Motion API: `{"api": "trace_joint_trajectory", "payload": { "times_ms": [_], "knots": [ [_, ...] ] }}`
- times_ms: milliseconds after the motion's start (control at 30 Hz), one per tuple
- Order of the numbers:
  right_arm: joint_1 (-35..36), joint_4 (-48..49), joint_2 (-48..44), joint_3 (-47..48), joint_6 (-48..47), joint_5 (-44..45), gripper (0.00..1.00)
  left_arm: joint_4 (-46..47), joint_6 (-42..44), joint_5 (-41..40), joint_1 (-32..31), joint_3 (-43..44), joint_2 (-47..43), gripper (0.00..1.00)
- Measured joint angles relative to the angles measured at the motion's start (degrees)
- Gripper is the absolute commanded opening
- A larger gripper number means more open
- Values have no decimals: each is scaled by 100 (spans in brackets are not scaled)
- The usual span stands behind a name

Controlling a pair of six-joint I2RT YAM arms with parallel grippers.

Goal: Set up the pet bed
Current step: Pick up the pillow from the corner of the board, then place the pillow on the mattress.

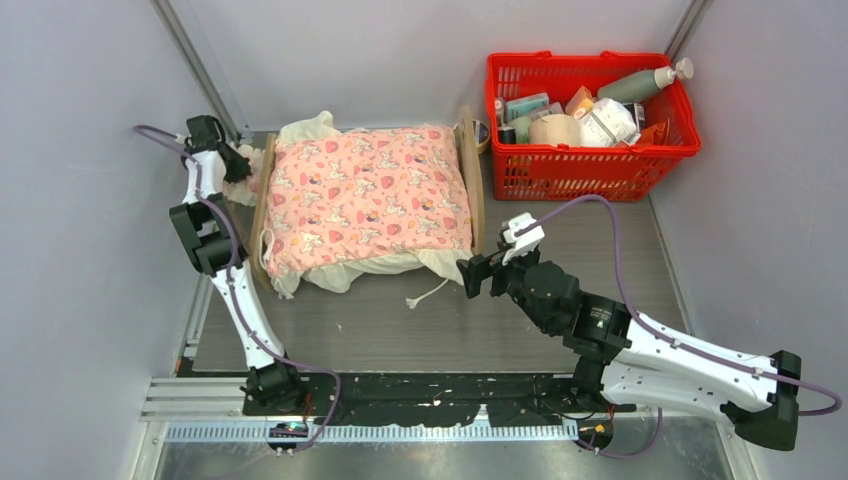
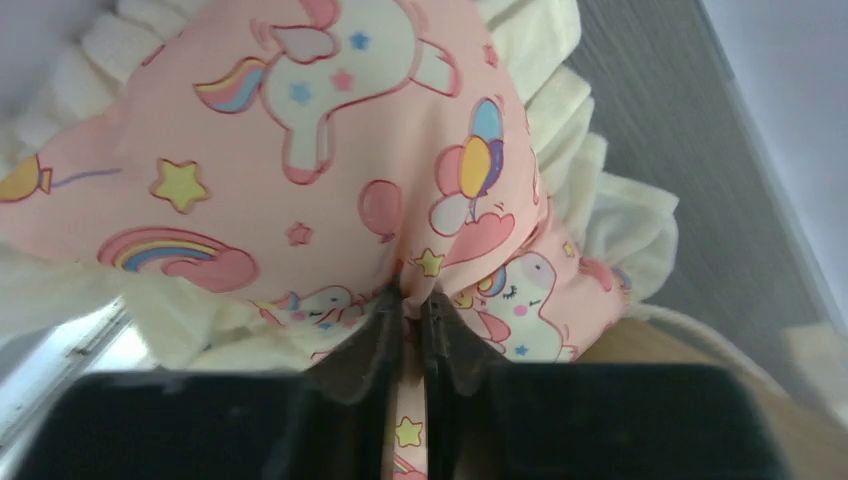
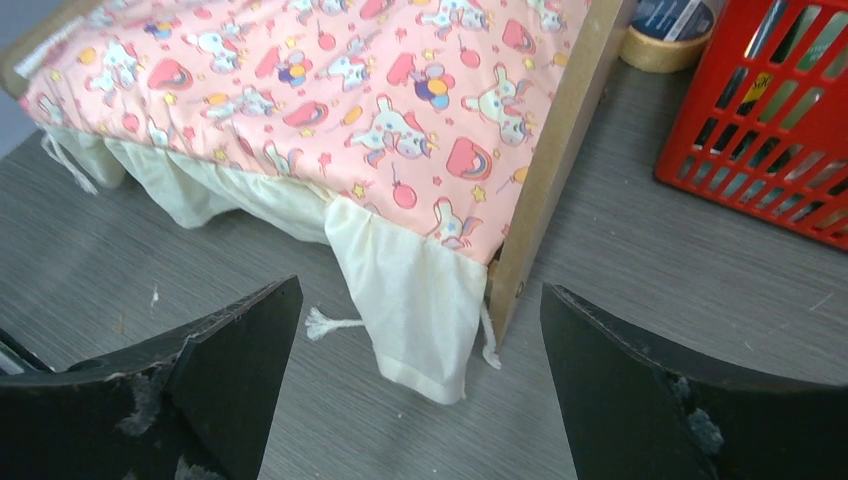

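Note:
The pet bed's plywood frame [image 1: 470, 175] stands at the back middle of the table. A pink patterned blanket [image 1: 365, 195] with cream frills covers it and hides the mattress. My left gripper [image 1: 238, 160] is at the bed's left end, outside the frame. It is shut [image 2: 412, 300] on the small pink frilled pillow [image 2: 300, 170]. My right gripper [image 1: 470, 275] is open and empty, just off the bed's near right corner. In the right wrist view its fingers [image 3: 230, 350] frame the blanket's hanging cream frill [image 3: 410, 300] and the wooden end board [image 3: 550, 170].
A red basket [image 1: 590, 165] full of bottles and packs stands at the back right, close to the bed. A tape roll [image 3: 665, 35] lies between the bed and the basket. A white cord [image 1: 425, 297] trails onto the table in front of the bed. Grey walls stand on both sides.

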Motion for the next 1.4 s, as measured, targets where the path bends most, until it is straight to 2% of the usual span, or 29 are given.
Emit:
{"api": "trace_joint_trajectory", "payload": {
  "times_ms": [167, 267, 433, 633, 700, 767, 933, 1067, 1200, 1400],
  "knots": [
    [0, 0, -90, 254, -31, -28, 96, 59, -155, 522, 101, -48, -35, 0],
    [0, 0, -317, 280, -7, -44, 95, 275, -55, 605, 90, -682, -501, 0],
    [0, 28, -782, 262, 116, -42, 95, 297, 588, 313, -120, -1366, -1797, 0],
    [0, 33, -1156, 61, 282, -35, 96, 938, 1757, -461, -846, -2321, -4131, 0],
    [0, -28, -1231, 31, 337, -35, 96, 1078, 2157, -208, -1126, -2509, -4776, 0],
    [0, -92, -1283, 17, 376, -20, 95, 1019, 2487, 496, -1346, -2430, -5169, 0],
    [0, -337, -1534, 11, 389, 87, 95, 229, 3040, 2175, -1882, -1790, -5195, 0],
    [0, -509, -1799, 11, 396, 181, 96, -407, 3348, 2852, -2920, -1773, -5056, 0],
    [0, -754, -2006, 13, 409, 240, 96, -697, 3445, 3268, -3681, -1980, -4763, 0],
    [0, -1049, -2135, 76, 485, 295, 95, -1038, 3440, 3453, -3998, -1786, -3943, 0]
  ]
}}
